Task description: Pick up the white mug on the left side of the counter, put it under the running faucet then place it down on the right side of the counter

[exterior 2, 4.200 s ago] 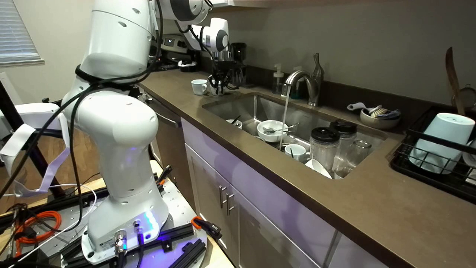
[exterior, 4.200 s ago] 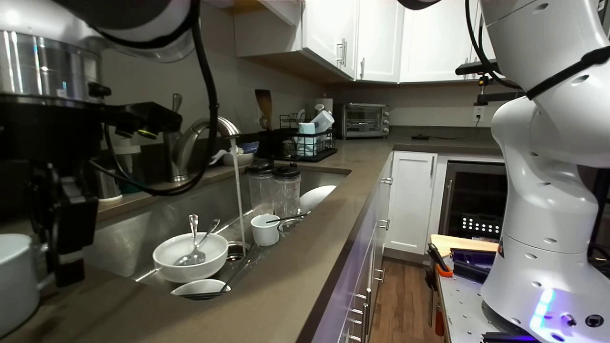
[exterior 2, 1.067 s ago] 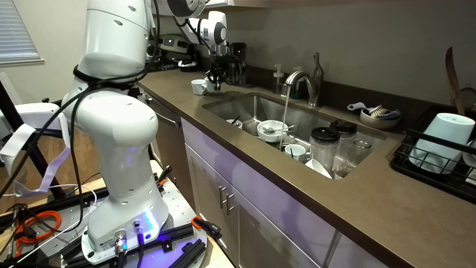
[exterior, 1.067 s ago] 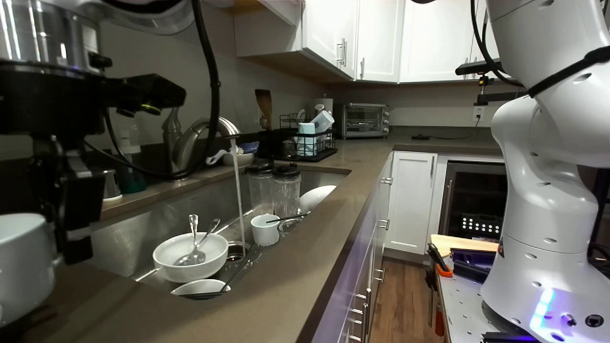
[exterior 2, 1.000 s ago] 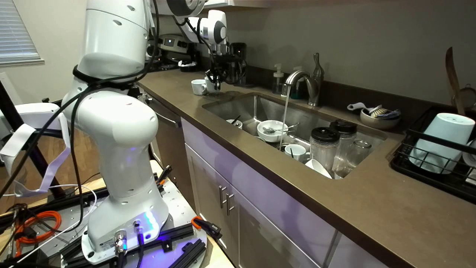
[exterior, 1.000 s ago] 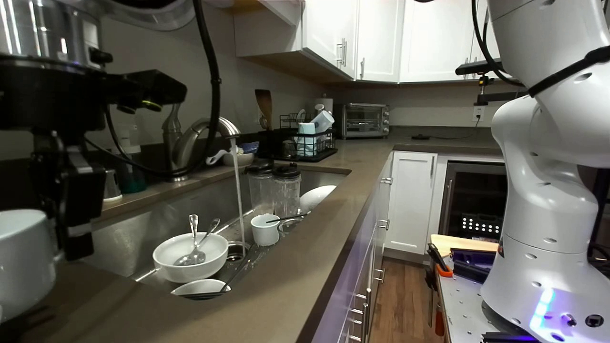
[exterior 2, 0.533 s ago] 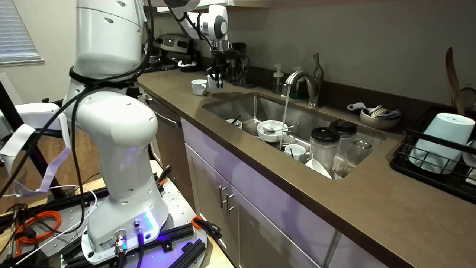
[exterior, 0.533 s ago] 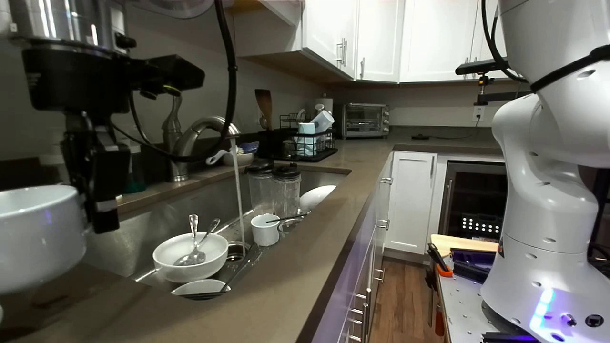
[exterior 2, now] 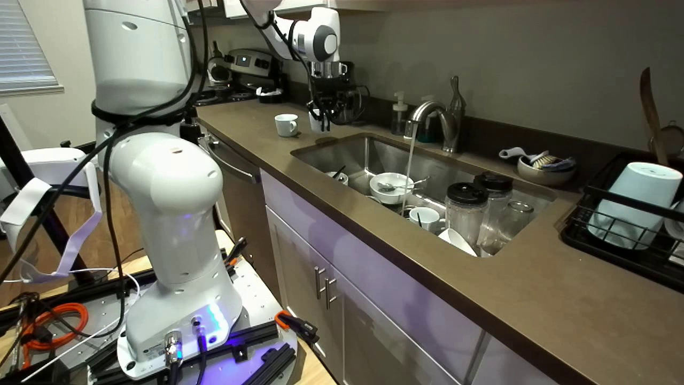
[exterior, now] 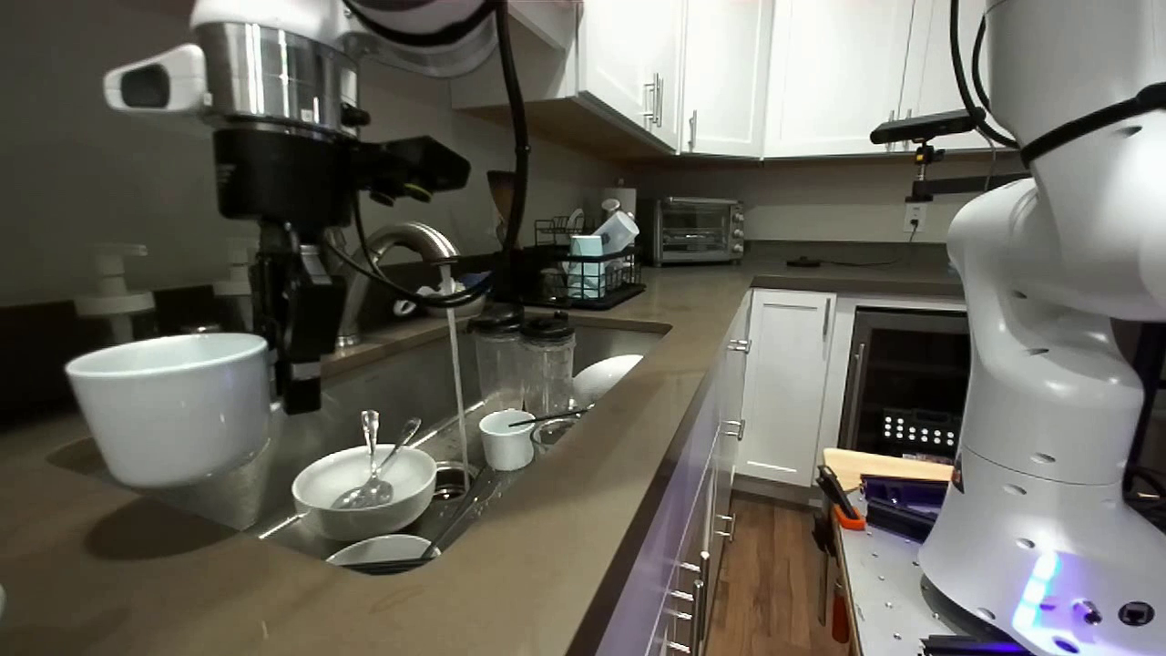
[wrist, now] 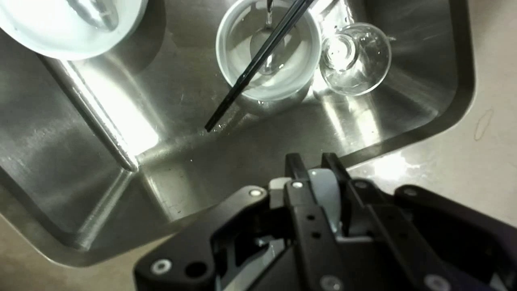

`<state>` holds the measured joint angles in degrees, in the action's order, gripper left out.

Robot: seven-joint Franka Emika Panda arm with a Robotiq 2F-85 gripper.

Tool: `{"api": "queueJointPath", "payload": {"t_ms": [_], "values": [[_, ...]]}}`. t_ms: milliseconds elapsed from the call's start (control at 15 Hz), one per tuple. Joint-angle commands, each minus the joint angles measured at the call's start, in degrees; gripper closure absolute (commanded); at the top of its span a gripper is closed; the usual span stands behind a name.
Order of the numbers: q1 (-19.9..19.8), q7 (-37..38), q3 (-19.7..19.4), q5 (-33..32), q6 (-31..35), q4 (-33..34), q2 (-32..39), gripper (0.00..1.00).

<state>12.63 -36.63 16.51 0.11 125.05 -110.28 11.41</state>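
Left of sink [exterior 2: 385, 149], mug [exterior: 168, 410] in pincer [wrist: 314, 161] over counter [exterior 2: 534, 305]; bowl [exterior: 353, 522] in sink, faucet [exterior 2: 450, 128] behind.

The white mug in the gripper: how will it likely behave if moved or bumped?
The white mug looks like glossy ceramic, so probably stiff and apt to chip if bumped. Pinched at its handle by the gripper and hanging out to one side, it may tilt or twist.

In the wrist view, we are seeing the mug [wrist: 326, 192] partly hidden by the gripper [wrist: 314, 160], a bowl [wrist: 68, 49] cut off.
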Motion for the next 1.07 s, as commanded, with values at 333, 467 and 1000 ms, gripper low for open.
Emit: {"api": "queueJointPath", "payload": {"t_ms": [333, 467, 1000], "values": [[-2.58, 0.25, -3.36, 8.99, 7.38, -15.19, -12.09, 0.94], [-2.75, 0.71, -4.64, 9.60, 6.94, -15.89, -13.20, 0.94], [-2.65, 0.92, -6.92, 9.40, 5.54, -14.52, -11.65, 0.85]]}}
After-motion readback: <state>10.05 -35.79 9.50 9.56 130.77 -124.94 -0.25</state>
